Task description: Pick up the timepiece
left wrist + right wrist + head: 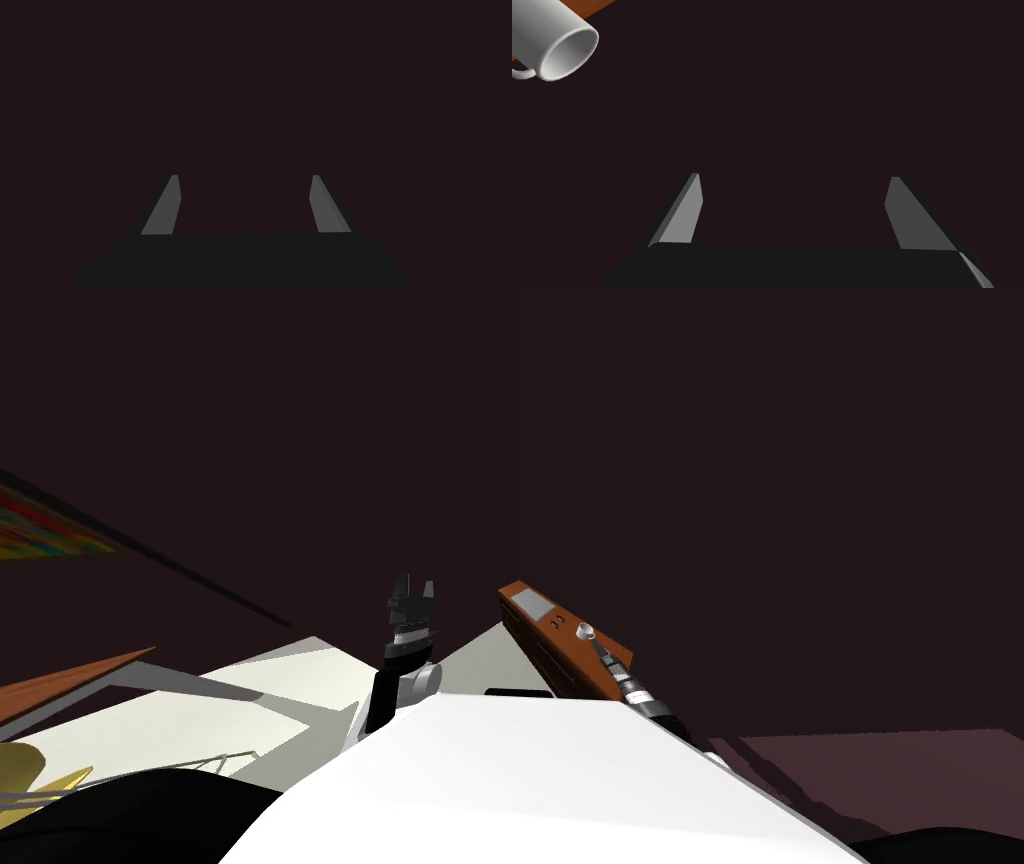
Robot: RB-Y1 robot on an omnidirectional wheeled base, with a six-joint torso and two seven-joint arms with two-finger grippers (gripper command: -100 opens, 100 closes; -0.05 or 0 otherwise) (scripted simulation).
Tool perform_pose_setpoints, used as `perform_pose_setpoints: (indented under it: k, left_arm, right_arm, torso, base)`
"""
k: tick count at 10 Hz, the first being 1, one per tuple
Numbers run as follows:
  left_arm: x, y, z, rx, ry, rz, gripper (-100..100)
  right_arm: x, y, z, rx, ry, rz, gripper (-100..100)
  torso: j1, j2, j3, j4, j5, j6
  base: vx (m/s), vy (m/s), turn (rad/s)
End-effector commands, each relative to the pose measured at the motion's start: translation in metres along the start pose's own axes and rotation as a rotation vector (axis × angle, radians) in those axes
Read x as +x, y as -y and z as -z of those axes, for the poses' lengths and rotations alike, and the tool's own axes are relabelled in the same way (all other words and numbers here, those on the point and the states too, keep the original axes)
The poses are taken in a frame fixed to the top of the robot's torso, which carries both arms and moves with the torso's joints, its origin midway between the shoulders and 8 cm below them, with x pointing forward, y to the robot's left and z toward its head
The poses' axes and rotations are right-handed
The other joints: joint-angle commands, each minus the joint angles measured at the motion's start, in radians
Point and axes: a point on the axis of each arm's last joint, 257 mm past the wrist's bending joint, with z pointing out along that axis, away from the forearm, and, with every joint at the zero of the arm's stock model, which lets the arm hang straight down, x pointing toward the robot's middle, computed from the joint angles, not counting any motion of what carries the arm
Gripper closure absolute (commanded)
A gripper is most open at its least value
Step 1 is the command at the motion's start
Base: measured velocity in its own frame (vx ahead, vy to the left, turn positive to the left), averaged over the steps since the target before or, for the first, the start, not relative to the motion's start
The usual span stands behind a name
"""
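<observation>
The left gripper and right gripper are released, flat fingers apart; a smooth white cylindrical mug sits on a brown cabinet.

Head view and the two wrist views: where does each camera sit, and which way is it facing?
Head view: on the head, looking out at a dark wall and brown cabinet; left claw and right arm show.
Left wrist view: on the left hand, facing a flat dark surface past its open fingers.
Right wrist view: on the right hand, facing dark wall and a white mug; right claw open.
Shared: the head and left wrist views both show the left claw.
</observation>
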Motion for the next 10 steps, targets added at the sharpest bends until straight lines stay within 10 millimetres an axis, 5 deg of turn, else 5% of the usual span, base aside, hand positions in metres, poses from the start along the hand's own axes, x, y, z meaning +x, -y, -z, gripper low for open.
perform_pose_setpoints:
  k: [1, 5, 7, 10]
  left_arm:
    - [0.0, 0.0, 0.0, 0.0, 0.0, 0.0, 0]
    - [0.0, 0.0, 0.0, 0.0, 0.0, 0.0, 0]
    - [0.0, 0.0, 0.0, 0.0, 0.0, 0.0, 0]
    - [0.0, 0.0, 0.0, 0.0, 0.0, 0.0, 0]
  right_arm:
    - [0.013, 0.029, 0.015, 0.063, -0.046, 0.033, -100]
    - [0.034, 0.085, 0.045, 0.196, -0.137, 0.086, -100]
    - [0.039, 0.096, 0.052, 0.221, -0.147, 0.08, -100]
    - [0.053, 0.142, 0.085, 0.335, -0.232, 0.136, -100]
  torso:
    - [0.0, 0.0, 0.0, 0.0, 0.0, 0.0]
    - [0.0, -0.001, -0.001, 0.0, 0.0, 0.0]
    - [0.0, -0.001, -0.001, 0.0, 0.0, 0.0]
    - [0.0, -0.002, -0.001, 0.0, 0.0, 0.0]
  base:
    - [-0.011, 0.015, 0.257]
    - [-0.002, 0.014, 0.298]
    - [0.003, 0.005, 0.039]
    - [0.011, 0.017, 0.332]
